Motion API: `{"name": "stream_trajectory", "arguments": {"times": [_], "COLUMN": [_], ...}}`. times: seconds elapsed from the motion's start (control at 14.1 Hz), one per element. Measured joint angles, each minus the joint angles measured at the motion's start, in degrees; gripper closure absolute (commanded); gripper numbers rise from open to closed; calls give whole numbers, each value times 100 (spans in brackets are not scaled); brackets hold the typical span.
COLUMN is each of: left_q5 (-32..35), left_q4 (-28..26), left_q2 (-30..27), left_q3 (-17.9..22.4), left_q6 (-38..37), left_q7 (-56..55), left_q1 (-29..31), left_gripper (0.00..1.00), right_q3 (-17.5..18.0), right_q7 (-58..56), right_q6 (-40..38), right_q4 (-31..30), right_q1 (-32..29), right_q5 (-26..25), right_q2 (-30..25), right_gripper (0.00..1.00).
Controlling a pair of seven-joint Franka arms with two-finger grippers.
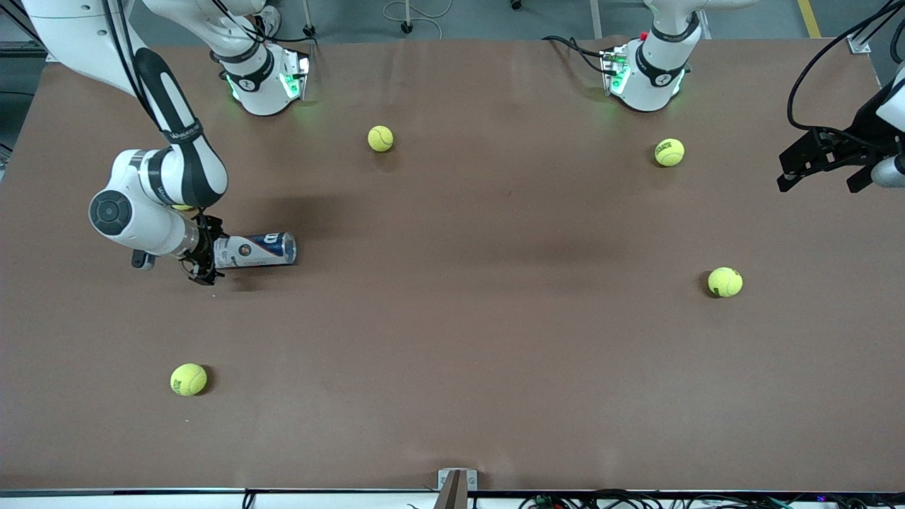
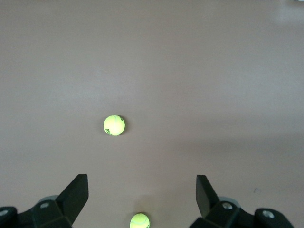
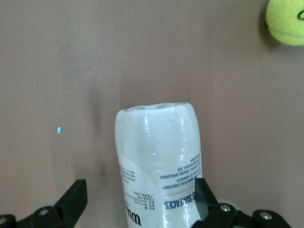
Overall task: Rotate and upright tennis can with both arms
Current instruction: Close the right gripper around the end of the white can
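Since the tennis can point(image 1: 254, 249) is lying flat on the counter point(image 1: 452, 339), the right gripper point(image 1: 205, 256) sits at its end, fingers open around it, not squeezing. Left gripper point(image 1: 820, 166) waits well apart, open too.

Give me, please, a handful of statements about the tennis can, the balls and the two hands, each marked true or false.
1. The tennis can lies on its side on the table. True.
2. The right hand is at one end of the can with its fingers open. True.
3. The left hand holds a tennis ball. False: it is open and empty, waiting over the left arm's end of the table.
4. A ball sits on top of the can. False: the balls, such as the one nearest the front camera, lie apart from the can.
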Motion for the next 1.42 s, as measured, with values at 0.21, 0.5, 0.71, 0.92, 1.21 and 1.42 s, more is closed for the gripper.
{"name": "stream_trajectory", "arguments": {"times": [0.21, 0.5, 0.71, 0.92, 1.21, 1.42], "left_q5": [0, 0, 0, 0, 0, 0], "left_q4": [0, 0, 0, 0, -4, -5], "left_q2": [0, 0, 0, 0, 0, 0], "left_q3": [0, -1, -1, -2, -2, -2], "left_q6": [0, 0, 0, 0, -3, -4], "left_q7": [0, 0, 0, 0, 0, 0], "left_q1": [0, 0, 0, 0, 0, 0], "left_gripper": [0, 0, 0, 0, 0, 0], "right_q3": [1, 6, 8, 8, 8, 8], "right_q7": [40, 44, 52, 53, 52, 51], "right_q6": [79, 187, 322, 327, 303, 278], "right_q4": [-92, -185, -242, -247, -240, -232], "right_q1": [41, 119, 159, 160, 160, 161], "right_q5": [0, 1, 1, 1, 1, 1], "right_q2": [13, 98, 181, 194, 174, 161], "right_gripper": [3, 8, 18, 27, 34, 34]}}
